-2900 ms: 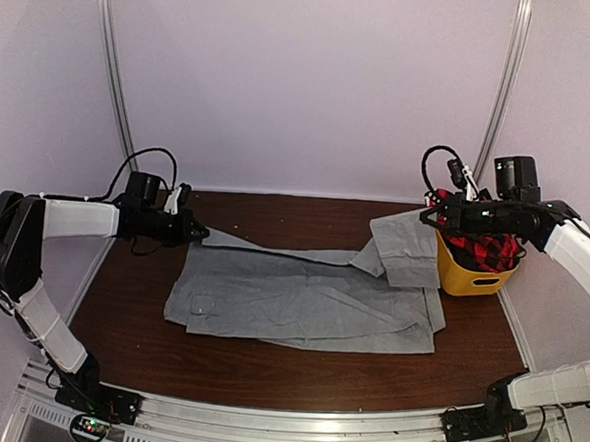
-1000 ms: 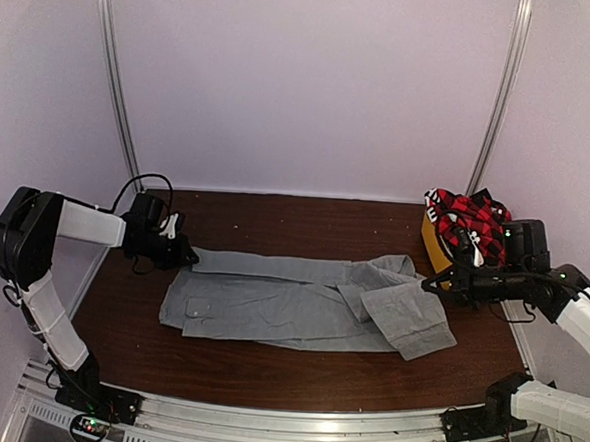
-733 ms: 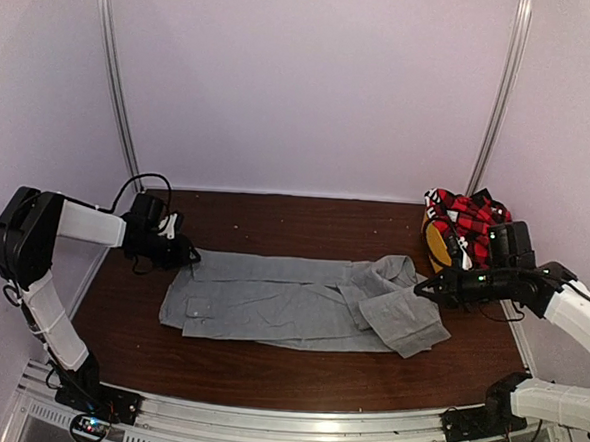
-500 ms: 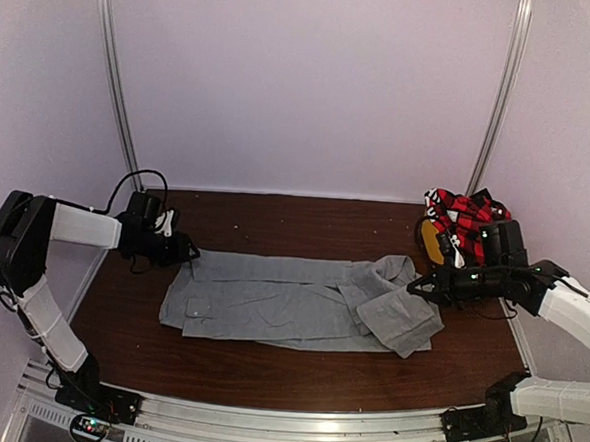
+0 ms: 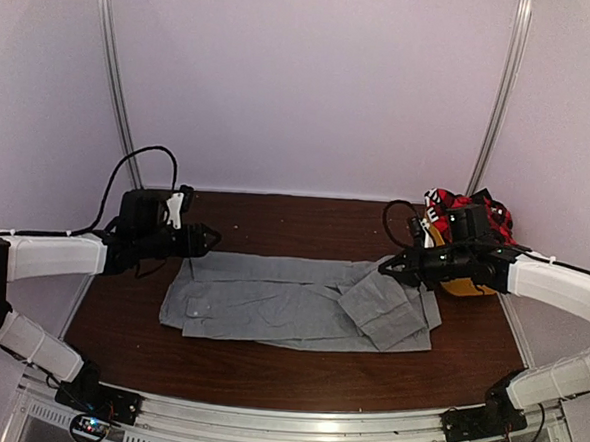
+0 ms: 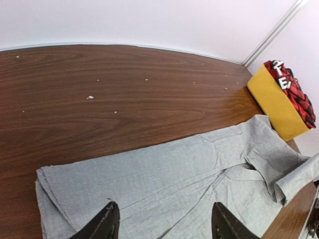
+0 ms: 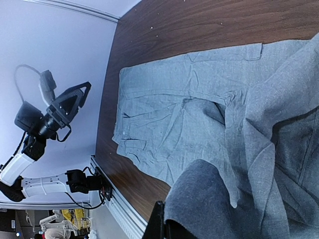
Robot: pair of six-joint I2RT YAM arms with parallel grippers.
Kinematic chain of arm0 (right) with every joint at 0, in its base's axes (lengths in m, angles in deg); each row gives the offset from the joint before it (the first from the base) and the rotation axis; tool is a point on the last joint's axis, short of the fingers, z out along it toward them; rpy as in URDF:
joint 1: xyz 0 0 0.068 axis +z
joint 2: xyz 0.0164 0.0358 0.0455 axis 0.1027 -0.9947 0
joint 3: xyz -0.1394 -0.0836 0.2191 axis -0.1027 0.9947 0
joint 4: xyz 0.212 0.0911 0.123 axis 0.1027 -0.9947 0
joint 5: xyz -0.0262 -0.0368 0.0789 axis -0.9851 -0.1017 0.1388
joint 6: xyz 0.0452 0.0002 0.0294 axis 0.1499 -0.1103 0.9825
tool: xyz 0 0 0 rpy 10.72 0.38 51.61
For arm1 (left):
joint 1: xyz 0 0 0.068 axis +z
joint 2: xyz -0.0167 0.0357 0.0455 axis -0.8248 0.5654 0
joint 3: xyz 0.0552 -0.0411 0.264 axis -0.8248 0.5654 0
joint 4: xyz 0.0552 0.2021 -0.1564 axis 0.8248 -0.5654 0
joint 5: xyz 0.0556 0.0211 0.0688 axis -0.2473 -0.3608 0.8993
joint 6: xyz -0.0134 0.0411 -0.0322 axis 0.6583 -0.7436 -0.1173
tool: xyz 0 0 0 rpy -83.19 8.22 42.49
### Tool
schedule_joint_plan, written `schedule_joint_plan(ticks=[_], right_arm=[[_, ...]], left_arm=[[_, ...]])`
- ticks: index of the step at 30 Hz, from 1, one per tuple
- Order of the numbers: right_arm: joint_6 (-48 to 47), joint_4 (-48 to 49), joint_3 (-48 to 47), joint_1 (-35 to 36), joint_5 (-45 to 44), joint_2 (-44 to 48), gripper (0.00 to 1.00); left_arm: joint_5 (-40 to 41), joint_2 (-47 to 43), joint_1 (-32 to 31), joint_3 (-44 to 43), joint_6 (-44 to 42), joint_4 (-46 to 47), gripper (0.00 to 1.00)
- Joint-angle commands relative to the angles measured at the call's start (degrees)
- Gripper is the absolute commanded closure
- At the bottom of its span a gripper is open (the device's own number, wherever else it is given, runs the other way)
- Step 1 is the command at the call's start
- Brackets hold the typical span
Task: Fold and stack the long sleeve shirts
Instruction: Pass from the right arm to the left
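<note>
A light-grey long sleeve shirt (image 5: pixel 280 302) lies spread lengthwise on the brown table (image 5: pixel 266 370), its right end folded back over itself. My left gripper (image 5: pixel 206 238) hovers open just above the shirt's far left corner. The left wrist view shows its two black fingertips (image 6: pixel 110 220) wide apart over the grey cloth (image 6: pixel 164 174), holding nothing. My right gripper (image 5: pixel 388 270) is shut on a fold of the shirt's right end; grey cloth (image 7: pixel 219 199) drapes from its closed tip (image 7: pixel 162 226). A red-and-black plaid shirt (image 5: pixel 473 216) sits in the yellow tub (image 5: pixel 463 285).
The yellow tub (image 6: pixel 273 103) stands at the table's far right, close behind my right arm. White walls with metal rails enclose the back and sides. A metal rail (image 5: pixel 293 421) runs along the near edge. Bare wood (image 6: pixel 124 89) shows behind the shirt.
My left gripper opened, let go of the shirt's left corner and lifted slightly rightward. The right gripper carried the shirt's right end down and leftward, away from the tub.
</note>
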Motion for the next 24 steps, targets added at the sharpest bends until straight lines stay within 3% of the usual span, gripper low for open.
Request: schedule_joint_plan(ticks=[1,7,13,24], right_arm=[[3.1,6.6,-2.1,1.1,1.4,2.2,1.0],[8.8,7.9,-3.2,5.3,0.7,8.6,1.0],[13.9,14.4,-1.7,6.6,0.1,11.7,1.0],[16.5,21.5,1.1,7.8,0.2,8.9,1.0]], left_arm=[[-0.9,-2.0,-1.7,2.1,-1.8,7.6,0.36],[-5.2,-2.6,-5.6,2.7,-4.8,12.4,0.36],[-12.1,-1.1,-13.7,2.9,-5.5,20.6,0.36],[-16.2,12.4,-29.1,-2.9,-0.2,36.5,0.34]])
